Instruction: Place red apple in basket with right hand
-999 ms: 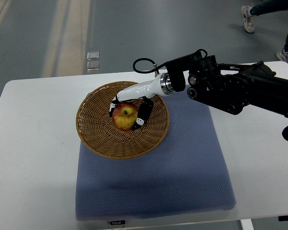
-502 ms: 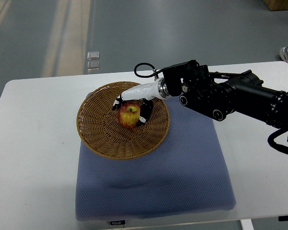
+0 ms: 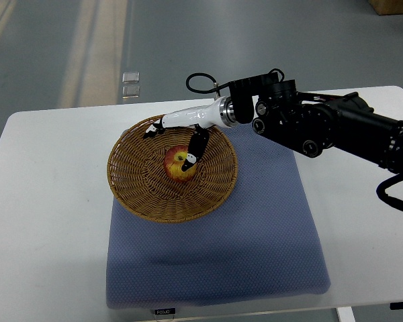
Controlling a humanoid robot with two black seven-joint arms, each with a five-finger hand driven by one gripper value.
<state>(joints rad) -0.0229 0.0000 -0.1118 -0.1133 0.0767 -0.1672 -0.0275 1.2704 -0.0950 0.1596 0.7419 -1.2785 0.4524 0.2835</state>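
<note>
The right hand [image 3: 181, 131] hangs over the far half of the wicker basket [image 3: 131, 191] with its fingers [image 3: 154, 129] spread and holding nothing. The long fingers reach toward the basket's far rim, while the black-tipped thumb [image 3: 193, 150] points down at the red apple [image 3: 178, 164]; from this steep angle I cannot tell whether its tip touches the fruit or stands just above it. The apple sits by itself on the woven floor near the basket's middle, stem side up, yellow patch showing.

Judged from this, the placing is done and the release is the step in hand: the apple lies where the task wants it and the grasp is open. The next move calls for lifting the hand straight up and clear, keeping the thumb from nudging the apple and the fingers from catching the rim, then drawing the arm back to the right.

The basket rests on a blue mat [image 3: 255, 248], which lies on the white table [image 3: 47, 221].
</note>
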